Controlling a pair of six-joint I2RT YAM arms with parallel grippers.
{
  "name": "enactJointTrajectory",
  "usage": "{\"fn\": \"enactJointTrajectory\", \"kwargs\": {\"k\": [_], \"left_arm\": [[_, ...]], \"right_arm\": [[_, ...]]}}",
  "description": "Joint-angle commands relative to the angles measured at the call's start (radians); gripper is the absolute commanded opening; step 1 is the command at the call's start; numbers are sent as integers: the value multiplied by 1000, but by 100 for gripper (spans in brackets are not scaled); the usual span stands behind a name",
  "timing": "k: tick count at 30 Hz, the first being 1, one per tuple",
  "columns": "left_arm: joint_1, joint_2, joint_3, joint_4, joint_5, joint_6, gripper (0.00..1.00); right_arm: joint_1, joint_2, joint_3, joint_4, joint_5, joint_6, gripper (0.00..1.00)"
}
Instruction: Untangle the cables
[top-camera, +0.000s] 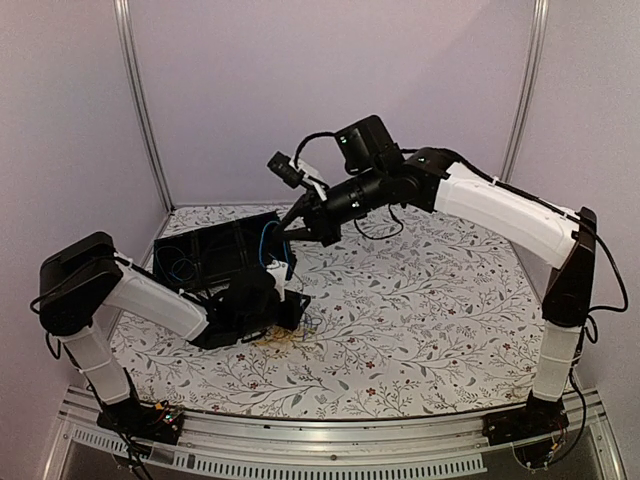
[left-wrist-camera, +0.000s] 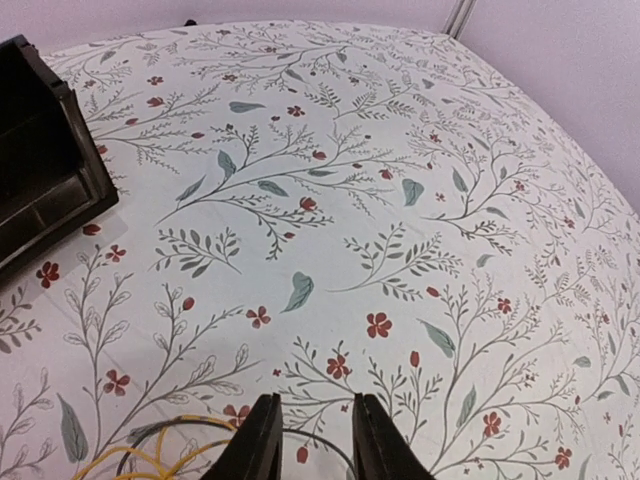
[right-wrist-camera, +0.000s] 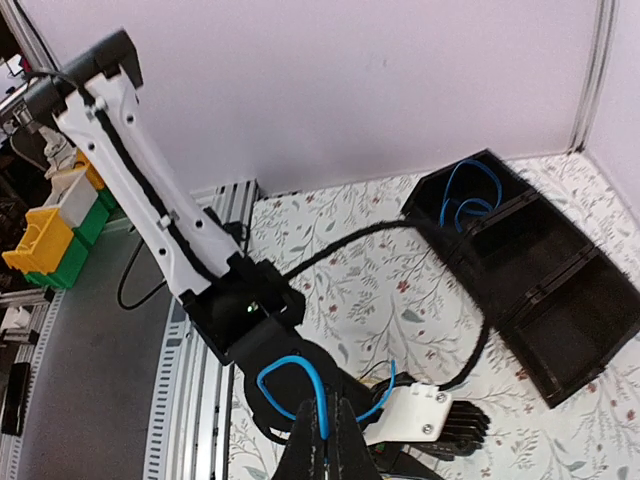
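Note:
My right gripper (right-wrist-camera: 326, 440) is shut on a blue cable (right-wrist-camera: 290, 366), which hangs in a loop above the left arm; in the top view that gripper (top-camera: 287, 233) is beside the bin with the blue cable (top-camera: 273, 246) below it. A second blue cable (right-wrist-camera: 463, 196) lies in the black bin's end compartment. My left gripper (left-wrist-camera: 315, 440) is open, low over the table, with a thin dark cable (left-wrist-camera: 318, 439) running between its fingers. Yellow cable loops (left-wrist-camera: 150, 458) lie just left of them. The top view shows this yellow tangle (top-camera: 281, 340) beneath the left gripper (top-camera: 295, 312).
A black divided bin (top-camera: 215, 250) stands at the back left of the flowered table; its corner shows in the left wrist view (left-wrist-camera: 45, 180). Thick black arm cables hang by both arms. Walls close the back and sides.

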Motion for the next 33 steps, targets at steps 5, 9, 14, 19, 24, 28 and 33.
{"fn": "enactJointTrajectory", "kwargs": {"k": [5,9,14,19,24,28,33], "left_arm": [[161,102,75,-133,197,-121,11],[225,164,86,-143,325,-167,6],[232,168,93,-152,359,-173,4],[183,56,46,-139,354,-127,23],[84,-135,-19,-175,225,-62,35],[14,-299,-72,-226,103,-33,41],[-12,-446,-130,-269,-2,-11,44]], "right_arm": [[-256,-139,333,19,-61,13,0],[-300,-181,404,-1,-2,-33,0],[-351,-231,339,2,13,-50,0],[-352,-287,96,43,-3,-63,0],[-352,-339,-145,97,-42,-71,0],[-352,-373,-328,170,-120,-45,0],[-351,-381,-545,294,-262,45,0]]}}
